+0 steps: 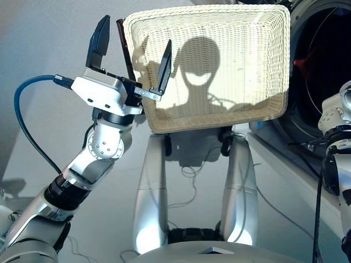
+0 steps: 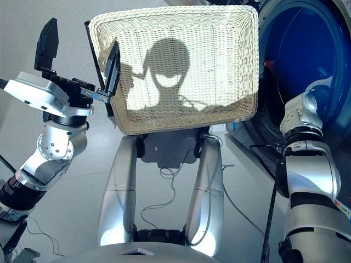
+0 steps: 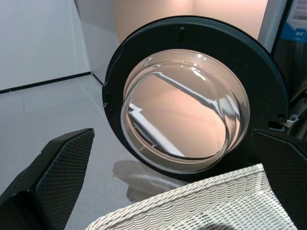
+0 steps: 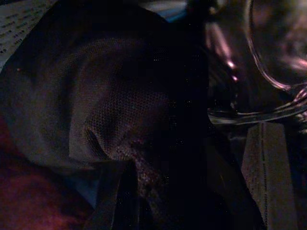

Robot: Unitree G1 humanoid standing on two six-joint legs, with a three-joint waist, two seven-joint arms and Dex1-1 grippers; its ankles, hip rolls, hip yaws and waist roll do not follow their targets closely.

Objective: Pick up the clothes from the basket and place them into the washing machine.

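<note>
The cream wicker basket [image 1: 219, 123] stands in front of me, its woven floor bare except for my shadow. My left gripper [image 1: 134, 41] is open and raised at the basket's left rim, one finger outside it and one over it, holding nothing. To the right, the washing machine [image 2: 307, 55] shows its dark drum with a scrap of red cloth [image 1: 299, 63] inside. Its round glass door [image 3: 184, 105] stands open. My right arm [image 2: 304, 118] reaches toward the porthole, its gripper hidden. The right wrist view is filled with dark cloth [image 4: 120, 110] and some red cloth [image 4: 29, 201].
A blue cable [image 1: 22, 104] loops off my left forearm. Thin cables [image 1: 192, 175] trail over the grey floor below the basket. The washer's front panel [image 1: 274, 142] runs along the right side.
</note>
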